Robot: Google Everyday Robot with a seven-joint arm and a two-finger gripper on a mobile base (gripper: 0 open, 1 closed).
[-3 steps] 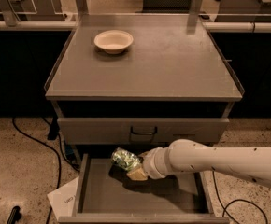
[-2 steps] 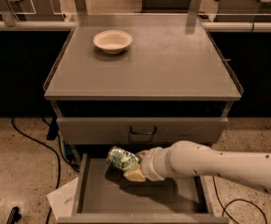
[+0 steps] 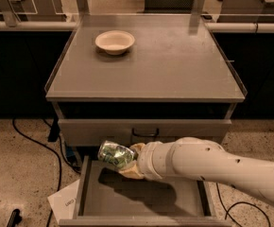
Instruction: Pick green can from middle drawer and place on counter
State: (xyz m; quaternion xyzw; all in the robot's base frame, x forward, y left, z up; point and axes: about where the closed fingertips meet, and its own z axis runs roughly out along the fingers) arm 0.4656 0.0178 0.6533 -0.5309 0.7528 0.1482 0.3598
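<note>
The green can is a small dented shiny can, held tilted in my gripper. The gripper is shut on it, above the left rear part of the open middle drawer. The can is clear of the drawer floor, level with the bottom edge of the closed drawer front above. My white arm reaches in from the lower right. The counter is the flat grey cabinet top above.
A cream bowl sits at the back of the counter, just left of centre. A closed drawer front with a dark handle is just above the can. Cables and a sheet of paper lie on the floor at left.
My gripper has lifted the can up and a little to the left, away from the drawer floor. The bowl and the drawers have not moved.
</note>
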